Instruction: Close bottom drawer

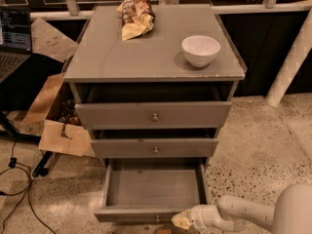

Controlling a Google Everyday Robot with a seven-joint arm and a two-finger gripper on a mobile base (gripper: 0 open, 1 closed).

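The grey cabinet (156, 62) has three drawers. The bottom drawer (153, 188) is pulled far out and its inside is bare; its front (141, 213) with a small knob (157, 219) sits at the lower edge of the view. The middle drawer (155, 148) and the top drawer (153, 115) are each a little way out. My gripper (179, 222) is at the end of the white arm (243, 211) coming from the lower right. It sits just in front of the bottom drawer's front, right of the knob.
A white bowl (200, 49) and a chip bag (135, 14) lie on the cabinet top. An open cardboard box (56, 126) and cables (19, 189) are on the floor to the left. A laptop (13, 38) is at far left. A white post (291, 62) stands at right.
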